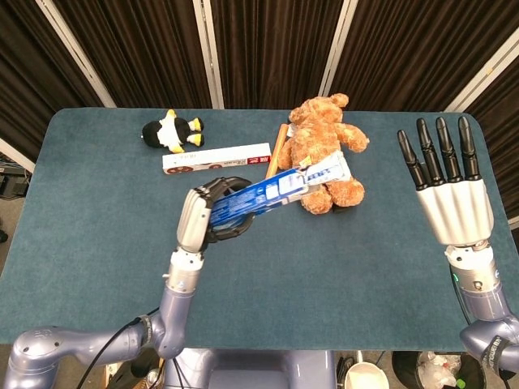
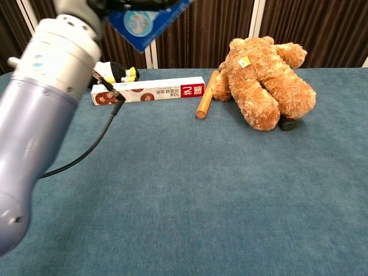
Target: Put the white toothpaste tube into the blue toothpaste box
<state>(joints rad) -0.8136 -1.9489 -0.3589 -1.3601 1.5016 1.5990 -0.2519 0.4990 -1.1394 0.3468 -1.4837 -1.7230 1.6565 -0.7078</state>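
The left hand [image 1: 203, 217] held the blue toothpaste box [image 1: 255, 195] above the table [image 1: 97, 243], fingers closed around its lower end. The box pointed toward 2 o'clock from the hand, and the white toothpaste tube [image 1: 328, 169] stuck out of its far end, over the teddy bear [image 1: 320, 142]. The right hand [image 1: 450, 190] was raised at 3 o'clock, well apart, fingers straight and spread, holding nothing
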